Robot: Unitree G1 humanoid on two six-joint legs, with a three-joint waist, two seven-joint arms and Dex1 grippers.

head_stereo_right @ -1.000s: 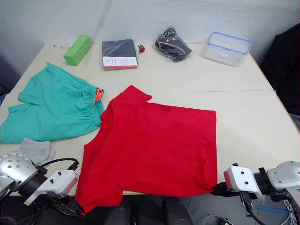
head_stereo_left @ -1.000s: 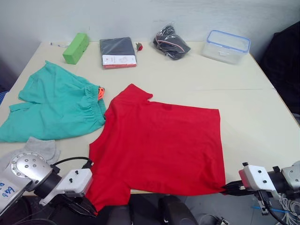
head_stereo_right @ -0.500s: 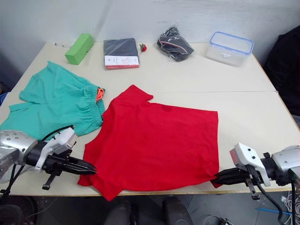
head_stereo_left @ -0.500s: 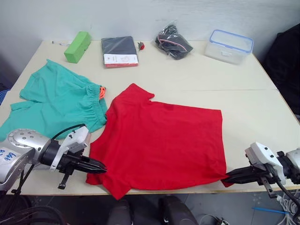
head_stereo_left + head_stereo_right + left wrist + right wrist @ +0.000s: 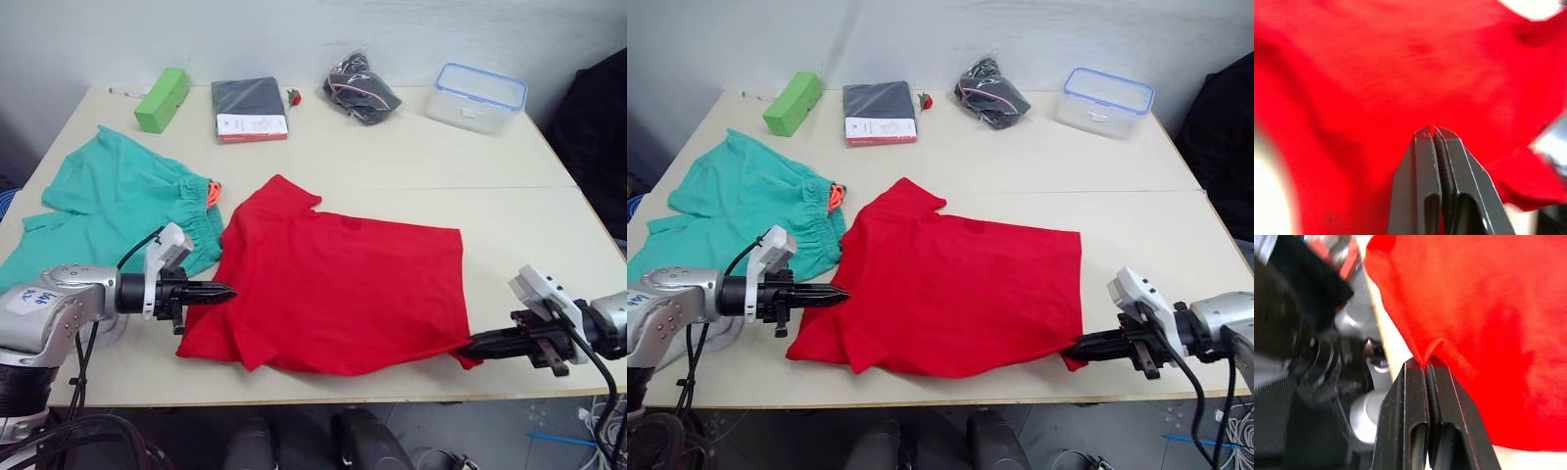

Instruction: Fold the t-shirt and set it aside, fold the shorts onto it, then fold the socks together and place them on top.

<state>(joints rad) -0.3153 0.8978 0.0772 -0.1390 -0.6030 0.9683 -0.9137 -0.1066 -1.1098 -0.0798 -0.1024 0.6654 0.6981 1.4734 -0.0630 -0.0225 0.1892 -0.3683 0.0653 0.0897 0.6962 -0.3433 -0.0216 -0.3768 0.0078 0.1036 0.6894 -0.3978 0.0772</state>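
Two grippers pinch t-shirt [image 5: 343, 289]. Left gripper [image 5: 227, 291] clamped tight on left side of shirt, near sleeve folded over onto body. Right gripper [image 5: 466, 345] clamped tight on near right hem corner, right by table's [image 5: 549, 225] near edge. Shirt spread mid-table. Shorts [image 5: 118, 220] flat near left edge, just beside shirt.
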